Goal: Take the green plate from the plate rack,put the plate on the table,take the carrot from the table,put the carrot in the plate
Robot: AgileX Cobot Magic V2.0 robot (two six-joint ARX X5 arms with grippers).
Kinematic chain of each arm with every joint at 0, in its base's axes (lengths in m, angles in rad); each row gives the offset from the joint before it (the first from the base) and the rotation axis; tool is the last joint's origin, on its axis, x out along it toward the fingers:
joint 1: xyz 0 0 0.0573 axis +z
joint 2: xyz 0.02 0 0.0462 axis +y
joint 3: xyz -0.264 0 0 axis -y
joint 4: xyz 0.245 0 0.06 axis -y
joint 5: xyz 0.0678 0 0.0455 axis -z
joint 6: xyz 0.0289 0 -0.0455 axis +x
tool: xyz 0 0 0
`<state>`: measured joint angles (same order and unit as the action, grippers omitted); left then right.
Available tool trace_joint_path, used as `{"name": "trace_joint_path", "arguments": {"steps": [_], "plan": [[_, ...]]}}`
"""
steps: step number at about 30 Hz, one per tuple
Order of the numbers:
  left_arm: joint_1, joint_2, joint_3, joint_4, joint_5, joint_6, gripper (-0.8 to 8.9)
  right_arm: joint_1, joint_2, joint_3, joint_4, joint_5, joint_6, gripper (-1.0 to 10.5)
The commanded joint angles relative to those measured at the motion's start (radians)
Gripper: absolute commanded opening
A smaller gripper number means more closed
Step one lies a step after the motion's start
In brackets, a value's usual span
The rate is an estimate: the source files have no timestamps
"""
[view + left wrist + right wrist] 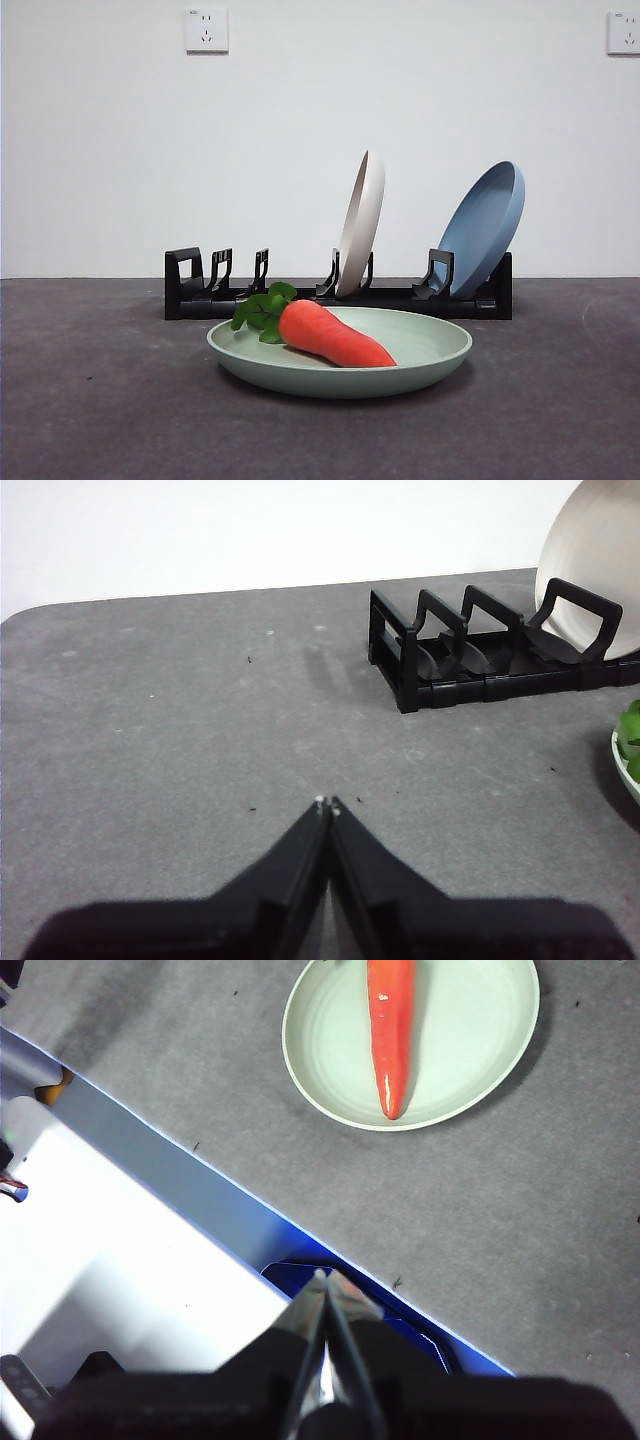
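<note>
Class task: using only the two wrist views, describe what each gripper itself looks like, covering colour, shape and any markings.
Both the left gripper and the right gripper have two matte black jaws, broad at the base and tapering to a narrow point. Small pale, shiny specks show at the very tips. No cables, labels or markings are visible.

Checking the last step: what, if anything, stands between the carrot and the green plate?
Nothing visible does. The carrot already lies inside the green plate, which sits flat on the table in front of the plate rack.
</note>
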<state>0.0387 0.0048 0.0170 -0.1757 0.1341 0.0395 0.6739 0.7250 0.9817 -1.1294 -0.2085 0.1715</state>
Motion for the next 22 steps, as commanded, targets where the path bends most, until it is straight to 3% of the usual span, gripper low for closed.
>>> {"name": "trace_joint_path", "arguments": {"steps": [1,10,12,16,20,22], "plan": [[0.002,-0.003,-0.013,0.003,-0.001,-0.011,-0.03,0.002,-0.001,-0.005,0.004,0.002,-0.004,0.0],[0.002,-0.003,-0.013,0.003,-0.001,-0.011,-0.03,0.002,-0.001,-0.005,0.004,0.002,-0.006,0.0],[0.002,-0.003,-0.013,0.003,-0.001,-0.011,-0.03,-0.016,-0.013,-0.005,0.014,0.033,-0.074,0.0],[0.002,-0.003,-0.013,0.003,-0.001,-0.011,-0.03,-0.132,-0.073,-0.023,0.151,0.075,-0.148,0.0],[0.002,-0.003,-0.013,0.003,-0.001,-0.011,-0.03,-0.324,-0.163,-0.096,0.358,-0.021,-0.148,0.0],[0.002,-0.003,-0.013,0.003,-0.001,-0.011,-0.03,-0.407,-0.210,-0.153,0.435,-0.025,-0.149,0.0]]}}
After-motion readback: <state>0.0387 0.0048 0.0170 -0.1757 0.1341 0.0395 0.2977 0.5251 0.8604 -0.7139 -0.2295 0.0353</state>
